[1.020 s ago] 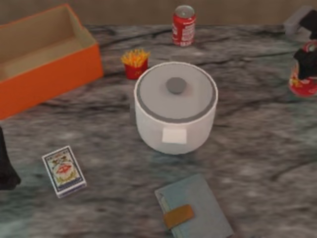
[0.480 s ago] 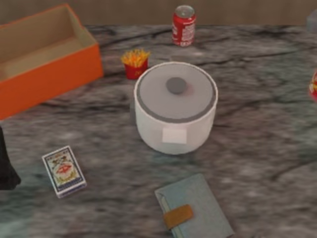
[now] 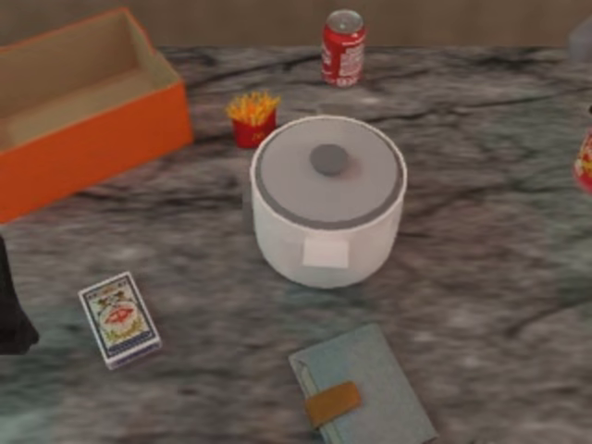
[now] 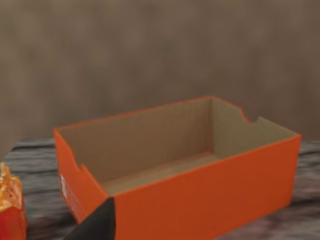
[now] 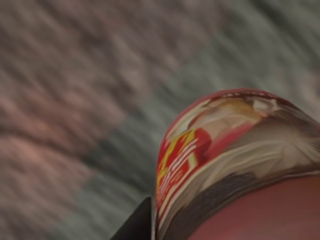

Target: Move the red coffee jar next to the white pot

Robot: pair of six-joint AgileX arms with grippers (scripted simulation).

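Observation:
The white pot [image 3: 327,199] with its grey knob stands at the middle of the table. Only a sliver of the red coffee jar [image 3: 585,162] shows at the top view's right edge, far to the right of the pot. In the right wrist view the jar [image 5: 235,165] fills the near field, with its red-and-yellow label and dark band. My right gripper [image 5: 200,232] is shut on it, one dark finger [image 5: 137,225] pressed against its side. My left gripper [image 3: 11,319] is parked at the left edge, open; one finger [image 4: 97,225] shows.
An open orange box [image 3: 79,111] sits at the back left. A red soda can [image 3: 343,48] and a fries carton [image 3: 252,118] stand behind the pot. A card box [image 3: 118,318] lies front left, a blue notebook [image 3: 361,388] front centre.
My right gripper and the jar have moved right, from well in view at the right edge to almost outside the top view. The left arm has not moved.

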